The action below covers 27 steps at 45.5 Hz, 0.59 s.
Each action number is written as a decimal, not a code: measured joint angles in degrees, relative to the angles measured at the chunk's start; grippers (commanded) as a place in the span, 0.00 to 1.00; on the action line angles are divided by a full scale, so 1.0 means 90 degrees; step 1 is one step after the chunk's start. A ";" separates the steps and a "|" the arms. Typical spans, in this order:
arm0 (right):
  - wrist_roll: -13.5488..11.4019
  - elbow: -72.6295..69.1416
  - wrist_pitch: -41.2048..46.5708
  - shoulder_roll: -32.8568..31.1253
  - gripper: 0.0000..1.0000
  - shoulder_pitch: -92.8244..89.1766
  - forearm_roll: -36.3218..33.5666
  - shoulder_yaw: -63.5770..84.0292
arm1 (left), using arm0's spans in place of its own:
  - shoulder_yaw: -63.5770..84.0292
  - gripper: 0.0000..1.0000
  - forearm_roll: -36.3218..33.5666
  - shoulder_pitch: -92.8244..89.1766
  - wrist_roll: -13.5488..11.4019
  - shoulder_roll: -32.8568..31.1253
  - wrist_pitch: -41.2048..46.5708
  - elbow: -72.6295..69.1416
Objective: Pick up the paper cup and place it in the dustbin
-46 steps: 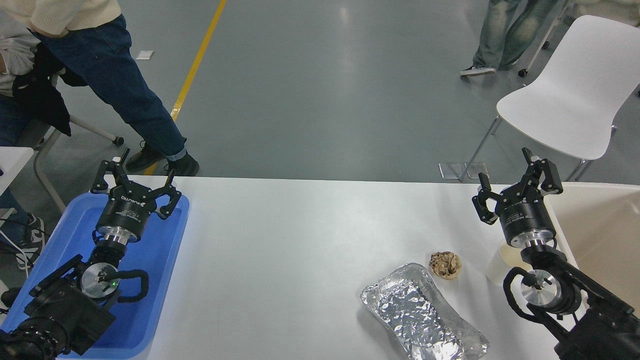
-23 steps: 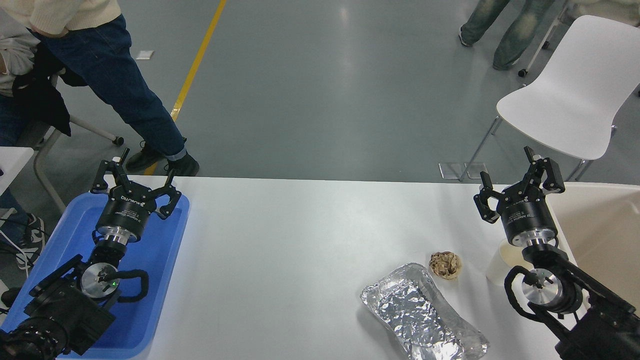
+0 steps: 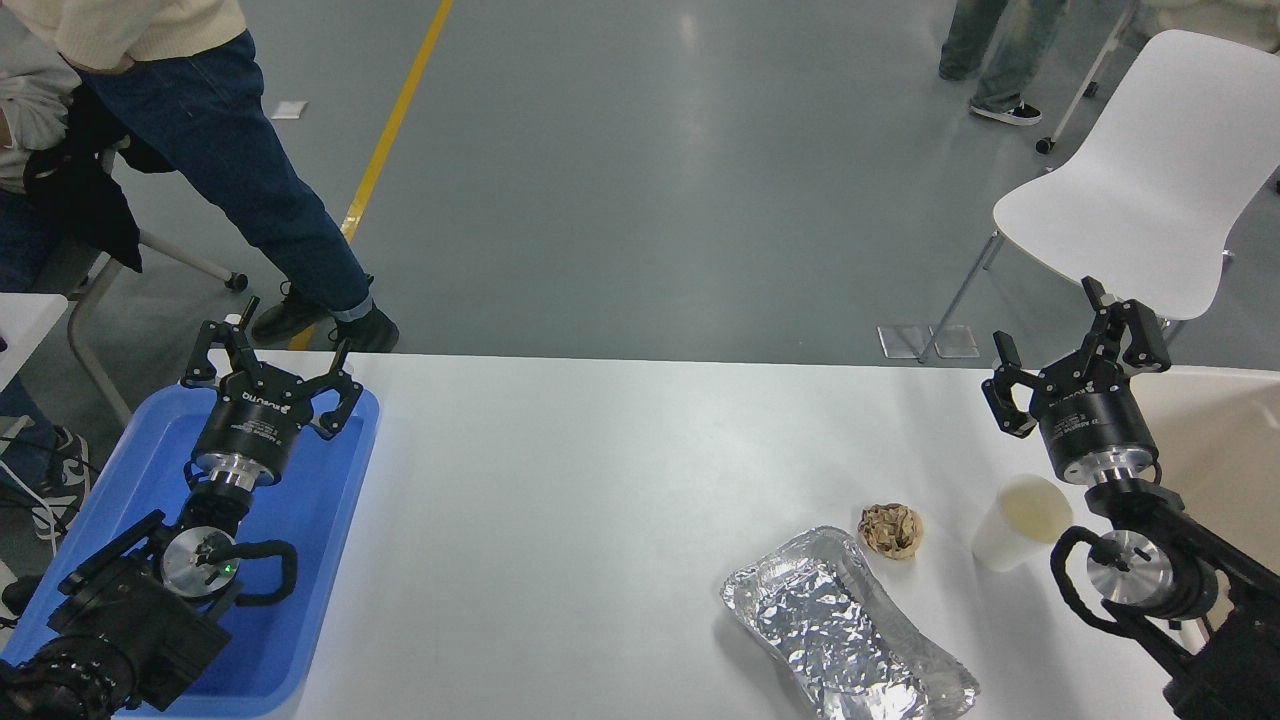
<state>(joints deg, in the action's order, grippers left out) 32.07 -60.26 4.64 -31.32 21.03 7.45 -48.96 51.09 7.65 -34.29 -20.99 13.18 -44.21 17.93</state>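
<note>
The white paper cup stands upright on the white table near the right side, cream inside showing. My right gripper is open and empty, raised above the table's far right edge, beyond and to the right of the cup. The beige dustbin sits at the right edge, partly hidden behind my right arm. My left gripper is open and empty, parked over the blue tray at the lower left.
A brown crumpled paper ball lies left of the cup. A silver foil tray lies in front of it. A white chair stands beyond the table at right. People stand at the far left and top right.
My right arm has moved to the right and slightly up, uncovering the cup that its wrist partly hid. The person at top right has shifted their feet. The left arm has not moved.
</note>
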 measured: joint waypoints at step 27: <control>0.0000 -0.0294 0.0362 -0.1833 1.00 0.4565 0.0020 0.7664 | -0.0002 1.00 0.0000 -0.0004 -0.0001 0.0000 0.0000 -0.0001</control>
<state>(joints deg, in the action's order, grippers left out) 32.07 -62.91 7.91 -47.83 62.12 7.63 20.01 51.07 7.65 -34.32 -21.00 13.19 -44.21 17.92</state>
